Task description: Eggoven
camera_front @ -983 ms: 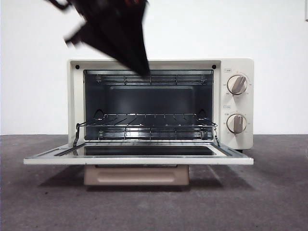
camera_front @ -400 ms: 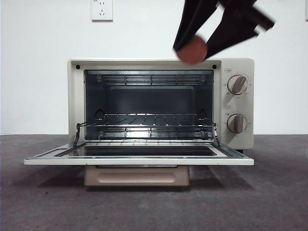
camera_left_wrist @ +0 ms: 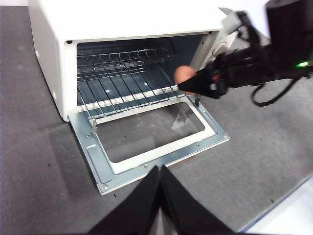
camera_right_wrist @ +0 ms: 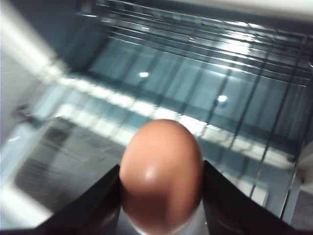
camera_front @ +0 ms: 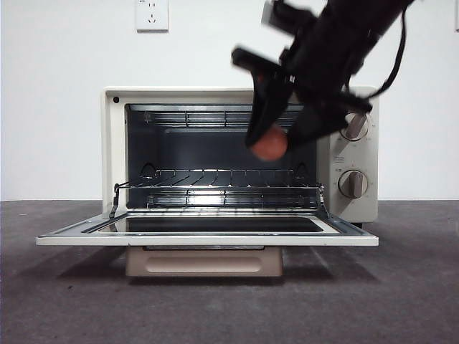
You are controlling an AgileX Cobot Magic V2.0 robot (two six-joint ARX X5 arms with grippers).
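The cream toaster oven stands with its glass door folded down flat and a wire rack inside. My right gripper is shut on the reddish-brown egg, holding it in front of the oven opening at the right, above the rack. The egg fills the right wrist view between the jaws, with the rack beyond. From the left wrist view the egg and right arm show at the oven mouth. My left gripper is shut, held back over the mat before the door.
Two knobs sit on the oven's right panel, partly behind the arm. A wall socket is on the white wall. A beige handle hangs below the open door. Dark grey mat surrounds the oven.
The right arm carried the egg down from above the oven's top edge to in front of the opening. A second ago a dark arm at upper left left the view.
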